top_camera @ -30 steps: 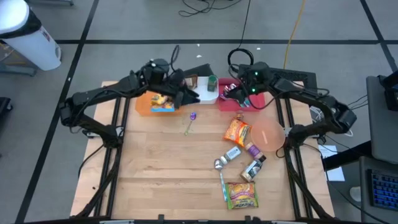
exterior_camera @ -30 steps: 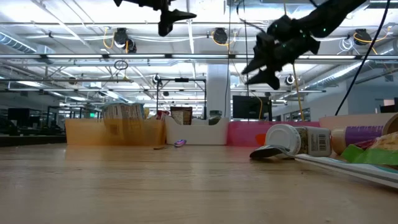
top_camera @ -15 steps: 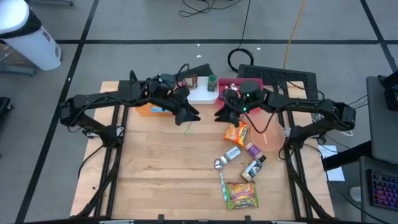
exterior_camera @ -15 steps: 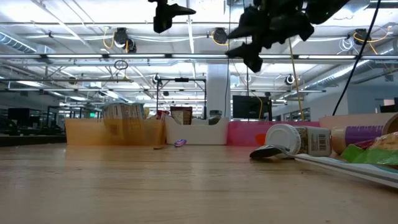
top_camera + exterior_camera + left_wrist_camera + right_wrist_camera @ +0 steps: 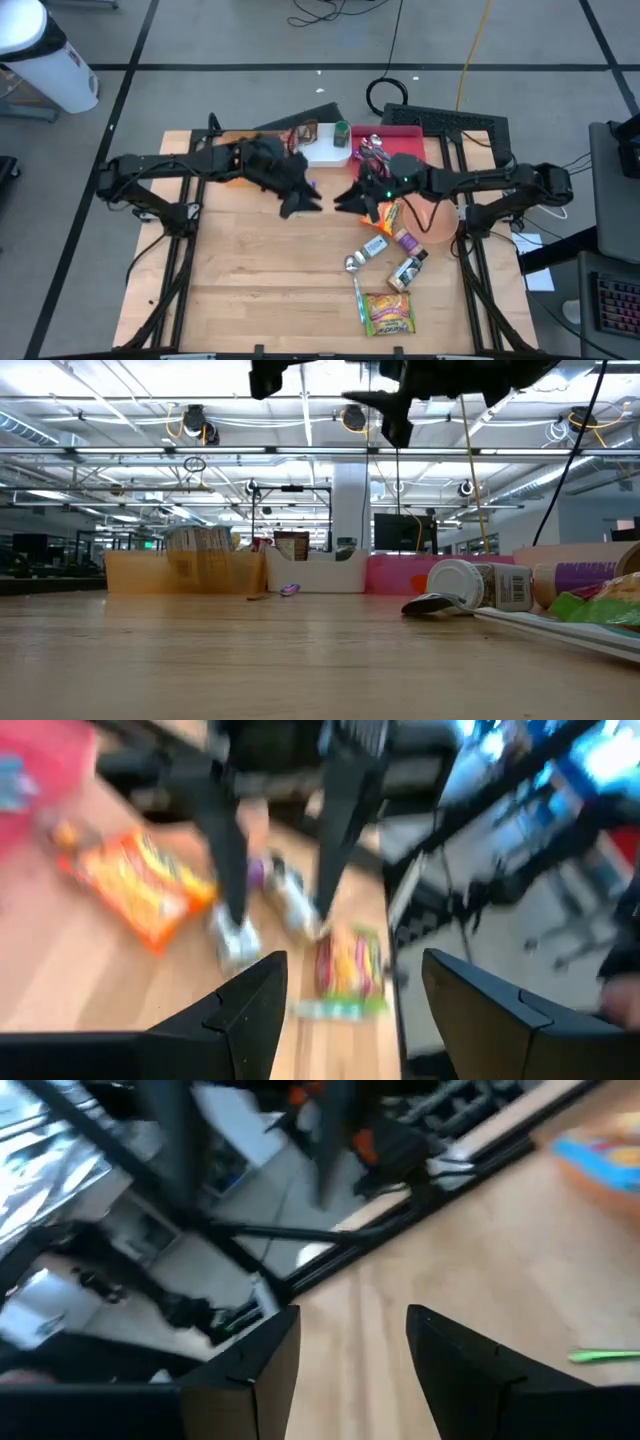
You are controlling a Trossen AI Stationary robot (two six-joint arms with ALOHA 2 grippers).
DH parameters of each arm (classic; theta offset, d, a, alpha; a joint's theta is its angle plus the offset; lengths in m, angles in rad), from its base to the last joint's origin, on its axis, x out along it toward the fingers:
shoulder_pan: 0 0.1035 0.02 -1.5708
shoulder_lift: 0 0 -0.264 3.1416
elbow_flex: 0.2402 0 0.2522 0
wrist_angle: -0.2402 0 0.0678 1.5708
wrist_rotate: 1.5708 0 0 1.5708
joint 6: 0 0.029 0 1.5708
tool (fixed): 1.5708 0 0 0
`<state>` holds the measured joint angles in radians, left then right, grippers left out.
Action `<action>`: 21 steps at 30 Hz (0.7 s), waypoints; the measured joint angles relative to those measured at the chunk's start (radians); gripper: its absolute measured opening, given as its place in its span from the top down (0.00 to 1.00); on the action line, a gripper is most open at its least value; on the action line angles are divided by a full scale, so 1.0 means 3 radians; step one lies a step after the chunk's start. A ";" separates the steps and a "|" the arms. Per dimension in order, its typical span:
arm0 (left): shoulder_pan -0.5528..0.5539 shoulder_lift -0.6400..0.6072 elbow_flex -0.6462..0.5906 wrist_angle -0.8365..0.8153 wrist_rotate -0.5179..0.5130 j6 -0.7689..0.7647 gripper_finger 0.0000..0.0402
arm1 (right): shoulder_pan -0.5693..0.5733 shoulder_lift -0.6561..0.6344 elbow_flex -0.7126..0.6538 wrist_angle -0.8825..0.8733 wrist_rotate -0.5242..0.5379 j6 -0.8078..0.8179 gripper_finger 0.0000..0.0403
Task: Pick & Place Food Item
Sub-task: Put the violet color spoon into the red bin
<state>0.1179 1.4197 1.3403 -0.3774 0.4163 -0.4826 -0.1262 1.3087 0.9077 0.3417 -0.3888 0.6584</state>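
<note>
Several food items sit right of center: an orange snack bag (image 5: 381, 212), with what looks like a small bottle (image 5: 407, 270) nearby. Right gripper (image 5: 349, 200) hovers beside the bag, fingers apart, empty. Left gripper (image 5: 304, 204) hangs mid-table, also open and empty.

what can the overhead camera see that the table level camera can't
Only the high view shows the whole left gripper and right gripper, both open and empty, facing each other over the table, plus the orange snack bag and green snack packet.

Only the low view shows the room's ceiling lights beyond.

Both show the white bin and spoon.
</note>
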 joint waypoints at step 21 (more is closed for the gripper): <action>-0.1185 -0.0040 0.0000 -0.0620 -0.1032 -0.0084 0.40 | 0.1428 0.0001 -0.0019 -0.0787 0.2347 -0.1824 0.56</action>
<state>-0.2377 1.4075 1.3403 -0.5632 0.1067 -0.5079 0.3022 1.3090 0.9020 0.1056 0.3153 0.1111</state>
